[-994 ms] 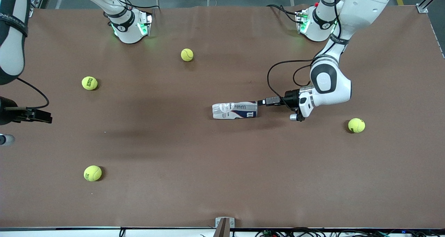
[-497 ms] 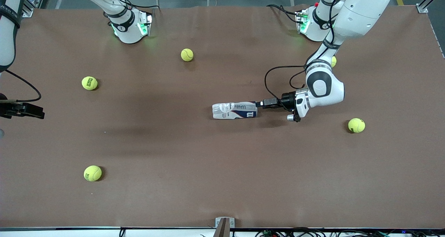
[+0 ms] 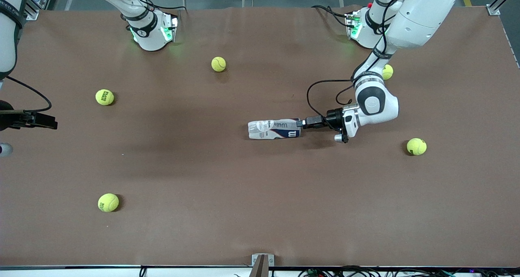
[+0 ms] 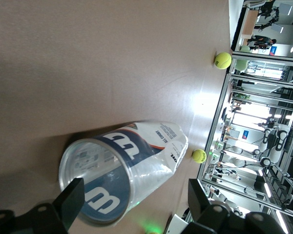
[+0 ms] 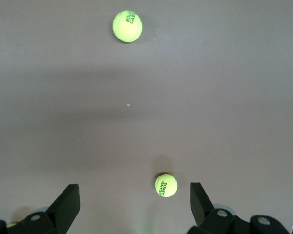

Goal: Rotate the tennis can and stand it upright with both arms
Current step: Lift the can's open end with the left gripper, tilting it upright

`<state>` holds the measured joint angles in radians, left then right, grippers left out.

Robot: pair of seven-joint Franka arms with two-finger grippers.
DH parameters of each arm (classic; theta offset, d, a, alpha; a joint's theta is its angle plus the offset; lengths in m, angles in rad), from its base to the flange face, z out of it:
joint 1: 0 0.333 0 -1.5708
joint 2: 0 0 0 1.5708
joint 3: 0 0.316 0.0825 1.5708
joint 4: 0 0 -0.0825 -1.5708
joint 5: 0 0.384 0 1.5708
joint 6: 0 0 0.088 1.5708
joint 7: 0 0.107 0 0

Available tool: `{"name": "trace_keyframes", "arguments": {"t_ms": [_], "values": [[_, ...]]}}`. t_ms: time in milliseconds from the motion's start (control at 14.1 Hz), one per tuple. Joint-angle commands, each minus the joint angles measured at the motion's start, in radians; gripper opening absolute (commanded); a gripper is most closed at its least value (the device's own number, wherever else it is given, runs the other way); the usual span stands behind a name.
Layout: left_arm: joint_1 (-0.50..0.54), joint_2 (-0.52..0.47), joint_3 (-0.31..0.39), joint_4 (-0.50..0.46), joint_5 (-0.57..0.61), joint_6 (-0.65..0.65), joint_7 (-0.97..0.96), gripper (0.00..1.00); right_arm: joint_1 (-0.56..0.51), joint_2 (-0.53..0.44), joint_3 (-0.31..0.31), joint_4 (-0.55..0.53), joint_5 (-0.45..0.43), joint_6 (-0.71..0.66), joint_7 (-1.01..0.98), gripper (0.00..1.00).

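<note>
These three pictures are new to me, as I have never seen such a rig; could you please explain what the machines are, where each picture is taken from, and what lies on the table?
Two white robot arms stand at a brown table, each ending in a black two-finger gripper. The wide picture comes from a high camera facing the arms; the other two come from cameras on the arms' wrists.

The tennis can lies on its side near the middle of the table. The left gripper is down at the can's end toward the left arm's end of the table; in the left wrist view its open fingers sit either side of the can's silvery rim, not closed on it.

The right gripper waits, open and holding nothing, over the right arm's end of the table. Five yellow-green tennis balls, such as one between the bases, lie scattered about.
</note>
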<state>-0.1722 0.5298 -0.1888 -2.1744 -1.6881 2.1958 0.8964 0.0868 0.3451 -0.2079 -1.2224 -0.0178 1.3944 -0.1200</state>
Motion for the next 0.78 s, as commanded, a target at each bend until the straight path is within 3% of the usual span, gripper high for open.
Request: {"name": "trace_keyframes", "arguments": {"t_ms": [0, 426, 710], "values": [[-0.006, 0.019, -0.011, 0.002, -0.077, -0.007, 0.100, 0.84, -0.012, -0.050, 0.013, -0.034, 0.018, -0.014, -0.001, 1.00], [-0.010, 0.029, -0.020, 0.002, -0.102, -0.007, 0.131, 0.46, -0.015, -0.124, 0.012, -0.118, 0.016, -0.005, -0.004, 1.00], [-0.010, 0.015, -0.020, 0.010, -0.101, -0.005, 0.130, 0.15, -0.015, -0.176, 0.012, -0.179, 0.016, 0.009, -0.004, 1.00]]}}
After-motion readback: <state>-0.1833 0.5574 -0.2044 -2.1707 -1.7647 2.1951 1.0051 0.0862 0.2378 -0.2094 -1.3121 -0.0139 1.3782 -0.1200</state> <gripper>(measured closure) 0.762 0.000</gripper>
